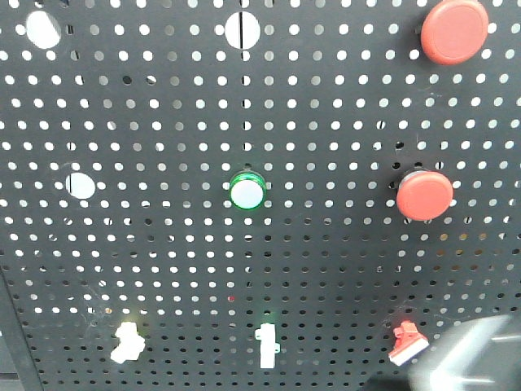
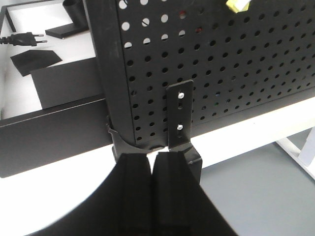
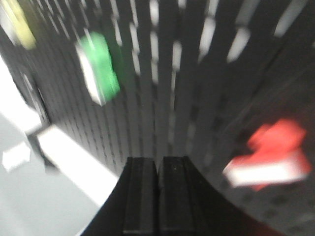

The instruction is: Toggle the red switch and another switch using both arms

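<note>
- Black fingers of the right gripper point(image 3: 158, 162) are pressed together with nothing between them; I read it as closed and empty.
- Red switch point(image 3: 270, 157) lies ahead of that gripper and off to its right in the right wrist view, near the tips but apart from them; the view is blurred, so I cannot tell which way its white-tipped lever is thrown.
- Its long axis runs roughly across that view, slightly tilted; I judge the closed tips must shift right before they can push the lever.
- Left gripper point(image 2: 151, 158) is likewise closed and empty; it hangs just before the lower left corner of the pegboard point(image 2: 236, 73), close to a bracket point(image 2: 179, 115).
- Yellow switch point(image 2: 238, 5) shows only at the top edge of the left wrist view, up and to the right, well apart; I judge it the left arm's likely target.
- Front view puts the red switch at the right end of the bottom row, with a blurred grey arm point(image 1: 472, 358) just beside it; the right arm is plainly the nearer.
- Higher on the board are the round red push-buttons point(image 1: 424, 195); I judge them no part of this task.
</note>
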Available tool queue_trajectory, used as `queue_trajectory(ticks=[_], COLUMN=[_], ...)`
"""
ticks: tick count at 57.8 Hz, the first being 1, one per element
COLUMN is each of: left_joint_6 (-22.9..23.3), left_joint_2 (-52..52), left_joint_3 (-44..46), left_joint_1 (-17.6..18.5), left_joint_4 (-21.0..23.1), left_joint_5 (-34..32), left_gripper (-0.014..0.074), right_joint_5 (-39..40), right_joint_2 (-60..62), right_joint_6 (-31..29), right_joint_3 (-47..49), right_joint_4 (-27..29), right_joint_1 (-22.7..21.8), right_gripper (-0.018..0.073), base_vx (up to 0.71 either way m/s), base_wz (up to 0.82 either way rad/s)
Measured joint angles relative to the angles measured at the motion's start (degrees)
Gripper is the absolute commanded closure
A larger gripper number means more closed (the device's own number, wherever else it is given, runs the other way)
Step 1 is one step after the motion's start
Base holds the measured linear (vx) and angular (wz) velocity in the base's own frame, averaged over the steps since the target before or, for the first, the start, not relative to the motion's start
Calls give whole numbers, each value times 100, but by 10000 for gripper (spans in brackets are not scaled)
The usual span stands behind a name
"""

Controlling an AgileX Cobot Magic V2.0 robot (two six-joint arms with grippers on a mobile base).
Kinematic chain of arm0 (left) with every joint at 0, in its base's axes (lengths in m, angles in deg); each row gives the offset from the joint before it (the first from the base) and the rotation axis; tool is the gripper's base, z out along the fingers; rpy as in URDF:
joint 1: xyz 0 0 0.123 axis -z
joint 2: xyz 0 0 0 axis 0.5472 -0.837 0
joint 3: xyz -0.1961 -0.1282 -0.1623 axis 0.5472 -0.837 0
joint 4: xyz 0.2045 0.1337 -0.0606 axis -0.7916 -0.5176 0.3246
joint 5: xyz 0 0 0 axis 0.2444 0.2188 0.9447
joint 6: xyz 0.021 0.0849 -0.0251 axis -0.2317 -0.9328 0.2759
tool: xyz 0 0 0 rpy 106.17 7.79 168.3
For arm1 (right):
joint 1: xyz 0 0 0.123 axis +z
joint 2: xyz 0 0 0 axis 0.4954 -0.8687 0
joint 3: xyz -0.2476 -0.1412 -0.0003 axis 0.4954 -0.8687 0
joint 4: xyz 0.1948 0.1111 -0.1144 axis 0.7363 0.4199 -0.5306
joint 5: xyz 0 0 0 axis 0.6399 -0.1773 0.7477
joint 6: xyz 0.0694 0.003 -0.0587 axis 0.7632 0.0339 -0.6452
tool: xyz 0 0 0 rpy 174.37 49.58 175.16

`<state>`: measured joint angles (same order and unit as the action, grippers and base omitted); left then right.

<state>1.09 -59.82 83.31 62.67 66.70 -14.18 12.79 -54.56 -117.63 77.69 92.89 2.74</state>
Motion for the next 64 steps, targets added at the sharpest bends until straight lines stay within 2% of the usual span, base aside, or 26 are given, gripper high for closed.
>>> queue_trajectory(ticks=[13, 28, 37, 64], left_joint_6=[0, -83, -274, -297], left_joint_2=[0, 0, 0, 0], left_joint_3=[0, 0, 0, 0], left_joint_1=[0, 0, 0, 0], left_joint_4=[60, 155, 129, 129], left_joint_5=[-197, -291, -397, -391], left_gripper=[594, 594, 594, 594], right_joint_5=[16, 187, 455, 380], right_joint_2=[1380, 2436, 2595, 2595], right_joint_6=[0, 0, 0, 0], right_joint_3=[-64, -983, -1351, -1401], right_joint_4=[-5, -284, -297, -297], right_joint_1=[0, 0, 0, 0], right_gripper=[565, 565, 565, 565], base_vx=[0, 0, 0, 0], base_wz=[0, 0, 0, 0])
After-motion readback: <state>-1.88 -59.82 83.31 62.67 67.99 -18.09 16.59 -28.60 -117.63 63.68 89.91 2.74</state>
